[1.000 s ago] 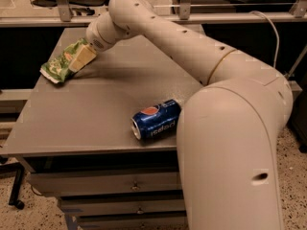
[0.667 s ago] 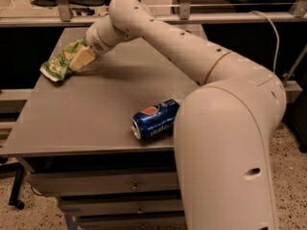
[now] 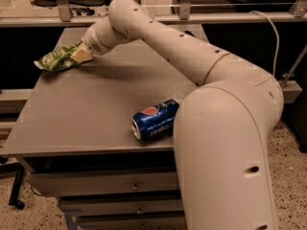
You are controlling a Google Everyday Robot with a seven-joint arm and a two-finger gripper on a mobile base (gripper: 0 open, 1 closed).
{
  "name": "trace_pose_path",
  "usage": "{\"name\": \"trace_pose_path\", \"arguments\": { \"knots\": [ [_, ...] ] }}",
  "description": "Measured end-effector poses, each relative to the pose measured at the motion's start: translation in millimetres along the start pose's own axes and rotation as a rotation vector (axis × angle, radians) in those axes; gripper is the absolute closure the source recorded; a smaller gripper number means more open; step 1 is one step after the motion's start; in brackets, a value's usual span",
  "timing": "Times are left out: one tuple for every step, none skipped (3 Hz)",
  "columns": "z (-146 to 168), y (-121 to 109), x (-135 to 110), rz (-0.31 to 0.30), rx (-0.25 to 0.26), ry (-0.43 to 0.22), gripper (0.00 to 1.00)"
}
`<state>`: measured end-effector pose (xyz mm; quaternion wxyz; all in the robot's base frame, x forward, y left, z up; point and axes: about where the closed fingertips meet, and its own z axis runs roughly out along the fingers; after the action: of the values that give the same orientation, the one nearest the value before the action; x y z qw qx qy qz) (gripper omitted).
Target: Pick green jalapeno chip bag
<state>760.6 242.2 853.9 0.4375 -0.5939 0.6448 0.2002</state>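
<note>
The green jalapeno chip bag (image 3: 56, 60) is a crinkled light-green bag at the table's far left edge, with its left tip reaching past the edge. My gripper (image 3: 80, 56) is at the bag's right end. One cream finger lies over the top of the bag and the gripper is still closing there. The underside of the bag and the other finger are hidden. My arm reaches across from the lower right.
A blue Pepsi can (image 3: 154, 120) lies on its side near the front edge of the grey table (image 3: 86, 109), beside my arm's large base segment. Drawers sit under the table. A metal rail (image 3: 192, 17) runs behind the table.
The bag's left end has shifted a little left and up, past the table edge. The gripper has stayed on the bag's right end. The can has not moved.
</note>
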Motion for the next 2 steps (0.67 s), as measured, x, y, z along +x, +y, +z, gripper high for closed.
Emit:
{"name": "trace_pose_path", "arguments": {
  "knots": [
    [-6.5,2.2,-7.8,-0.003,0.004,-0.027,0.88],
    [-27.7,6.1,-32.6,-0.020,0.012,-0.113,1.00]
  ]
}}
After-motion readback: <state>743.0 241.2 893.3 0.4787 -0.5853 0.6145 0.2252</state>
